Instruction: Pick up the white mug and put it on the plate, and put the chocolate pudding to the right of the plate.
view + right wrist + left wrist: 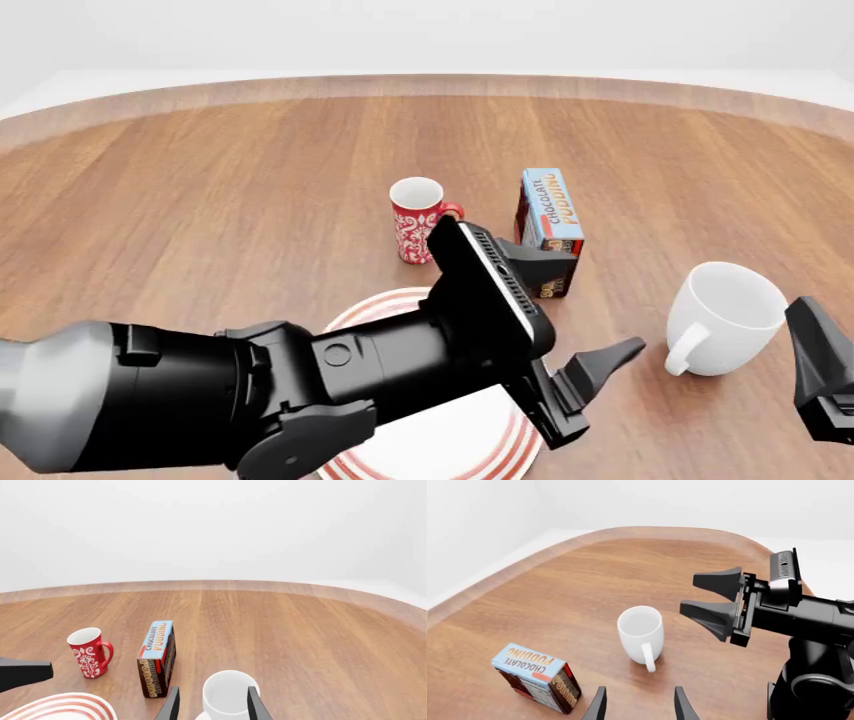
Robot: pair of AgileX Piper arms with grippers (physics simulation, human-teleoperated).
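On the table [200,170] stand two mugs, one white mug [727,318] and one red mug [419,220], one plate [441,450], one pudding carton [550,228], with both the left gripper [587,345] and the right gripper [210,706] spread and holding nothing.

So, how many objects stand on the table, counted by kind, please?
Mugs: 2, the white mug and the red patterned mug.
Plates: 1, the red-ringed plate.
Cartons: 1, the chocolate pudding.
Total: 4
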